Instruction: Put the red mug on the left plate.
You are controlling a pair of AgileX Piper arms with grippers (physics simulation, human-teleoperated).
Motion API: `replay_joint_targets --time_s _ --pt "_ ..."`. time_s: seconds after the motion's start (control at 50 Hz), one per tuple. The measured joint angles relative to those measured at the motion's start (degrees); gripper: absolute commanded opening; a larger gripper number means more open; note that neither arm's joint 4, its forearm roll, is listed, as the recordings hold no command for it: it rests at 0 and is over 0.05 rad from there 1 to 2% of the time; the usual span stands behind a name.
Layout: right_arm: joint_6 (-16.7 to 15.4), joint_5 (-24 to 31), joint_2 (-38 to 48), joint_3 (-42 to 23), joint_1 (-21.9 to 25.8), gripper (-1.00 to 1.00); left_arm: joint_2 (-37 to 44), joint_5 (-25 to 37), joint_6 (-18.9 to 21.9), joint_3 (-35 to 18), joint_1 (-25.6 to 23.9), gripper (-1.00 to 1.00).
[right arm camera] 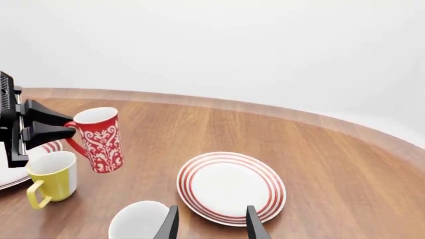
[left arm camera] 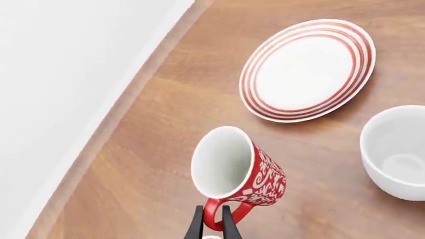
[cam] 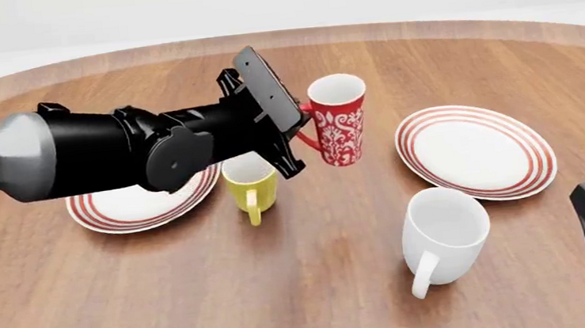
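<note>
above the middle of the surface, the red mug [cam: 338,120] is held aloft by its handle in the left hand [cam: 292,136].
the mug is carried upright, mouth up, clamped at the handle; the left plate [cam: 116,207] lies toward the left edge, partly hidden under the arm, with the yellow mug [cam: 249,185] standing between the two. a leftward carry is called for, kept high over that mug. the right hand [right arm camera: 210,221] is parted and idle near the right plate [cam: 475,150] and white mug [cam: 442,236].
</note>
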Motion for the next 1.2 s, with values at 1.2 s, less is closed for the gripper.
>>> replay_joint_targets --time_s 1.2 --pt "-0.1 0.3 0.0 0.1 0.1 1.0 -10.1 -9.3 0.3 11.4 11.2 -1.0"
